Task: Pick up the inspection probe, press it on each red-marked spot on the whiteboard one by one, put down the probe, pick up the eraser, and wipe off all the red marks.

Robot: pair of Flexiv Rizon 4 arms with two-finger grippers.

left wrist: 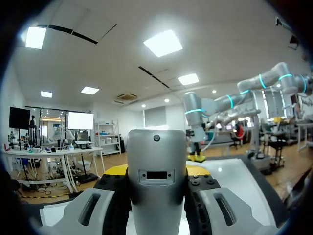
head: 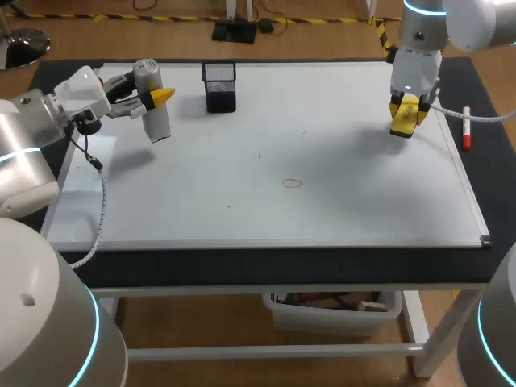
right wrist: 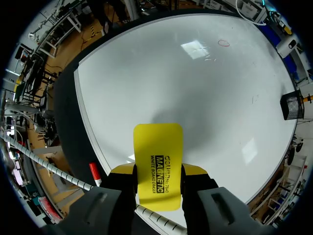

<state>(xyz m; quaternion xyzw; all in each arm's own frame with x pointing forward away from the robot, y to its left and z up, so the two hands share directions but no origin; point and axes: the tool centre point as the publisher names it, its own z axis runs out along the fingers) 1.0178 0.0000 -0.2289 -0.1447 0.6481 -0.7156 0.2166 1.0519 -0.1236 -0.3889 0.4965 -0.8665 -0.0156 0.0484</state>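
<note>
- The whiteboard [head: 322, 161] covers nearly all of the dark worktop [head: 266, 264].
- The left arm [head: 32, 129] comes in low from the left edge with its wrist level. The left claw [head: 153, 96] reaches sideways over the board's far left corner.
- The right arm [head: 419, 48] hangs down over the far right corner, and the right claw [head: 405, 113] points at the board.
- The grey probe [head: 157, 121] is clamped between the left claw's yellow tips. It stands nearly upright with its lower end toward the board.
- The yellow eraser [right wrist: 157, 166] is pinched in the right claw, its long side running out past the fingers.
- A black mesh cup [head: 219, 86] stands by the far edge.
- A red-capped marker [head: 466, 127] lies beside the board's right edge.
- One small red mark [head: 292, 183], an oval outline, sits near the board's middle.
</note>
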